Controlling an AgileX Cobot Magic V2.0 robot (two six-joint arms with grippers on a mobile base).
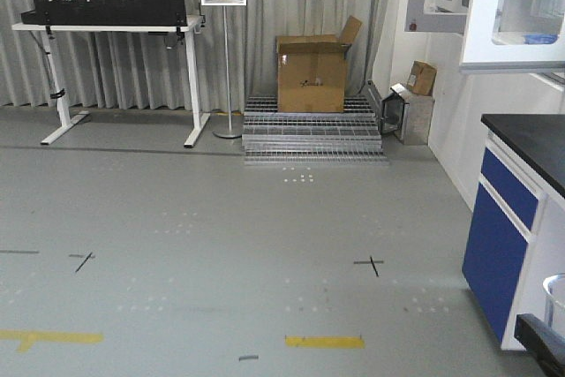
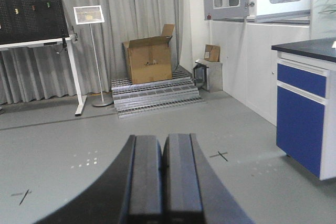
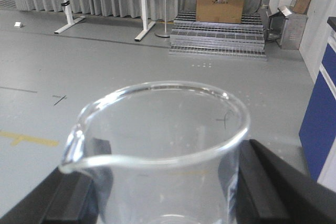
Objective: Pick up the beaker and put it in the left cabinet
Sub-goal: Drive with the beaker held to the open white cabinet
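**Beaker in hand, cabinet off to the upper right**

The grey floor (image 1: 221,245) fills most of my front view and lies open across the left and centre, so I have plenty of room to turn the base. At the upper right hangs a white cabinet with a glass door ajar, which I take to be the left cabinet (image 1: 512,6). Its door edge juts out over the blue-doored counter (image 1: 508,245) along the right edge. I judge that overhang and the counter's black top to be the corners to mind when lifting.

A cardboard box (image 1: 311,72) sits on metal grating far back, well out of my way.

The left gripper (image 2: 163,177) has its fingers pressed together on nothing, likely tucked in to stay clear. The right gripper (image 3: 165,198) pinches the beaker (image 3: 157,150) from both sides, upright, spout at the lower left of the wrist view, well apart from the cabinet.
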